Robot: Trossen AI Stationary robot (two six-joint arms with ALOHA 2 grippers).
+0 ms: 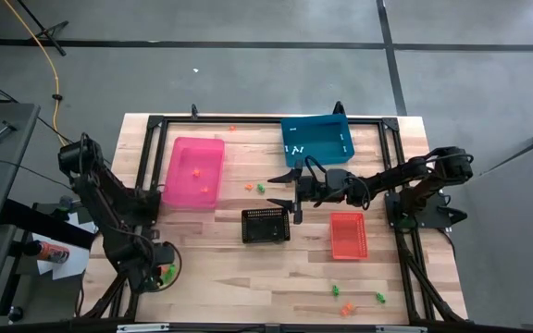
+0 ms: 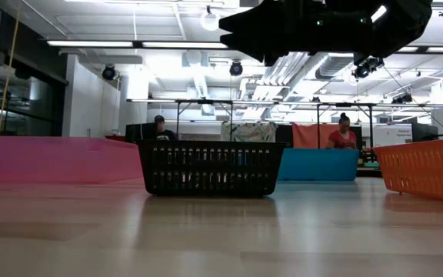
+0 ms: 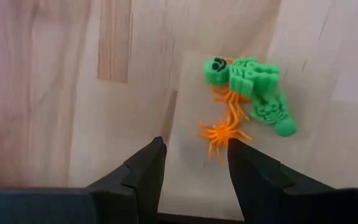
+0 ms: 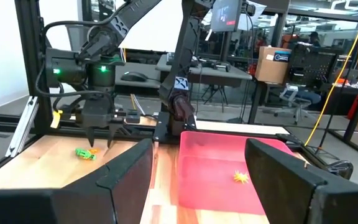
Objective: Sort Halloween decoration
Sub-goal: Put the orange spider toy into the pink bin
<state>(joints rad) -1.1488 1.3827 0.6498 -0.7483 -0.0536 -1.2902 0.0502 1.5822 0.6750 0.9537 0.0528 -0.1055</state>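
A pale wooden table [image 1: 220, 277] with a black frame along its edges carries four bins: a pink bin [image 1: 193, 173] toward the left, a blue bin [image 1: 316, 140] at the far edge, a black basket [image 1: 266, 225] in the middle and a red bin [image 1: 347, 235] to its right. Small orange and green trinkets [image 1: 255, 187] lie scattered on the bare wood between the pink and blue bins, with more near the front right corner [image 1: 345, 303]. A clump of green skeletons [image 3: 253, 93] and an orange spider [image 3: 221, 134] lies on the boards at the front left.

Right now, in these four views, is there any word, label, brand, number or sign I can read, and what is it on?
No text can be read in any view.
Cardboard box in the room: a blue label, too blurred to read.
Screen above the far arm: lit content, too small to read.
Blue bin: small white marks inside, not legible as text.
Pink bin, black basket, orange-red bin: no labels visible.
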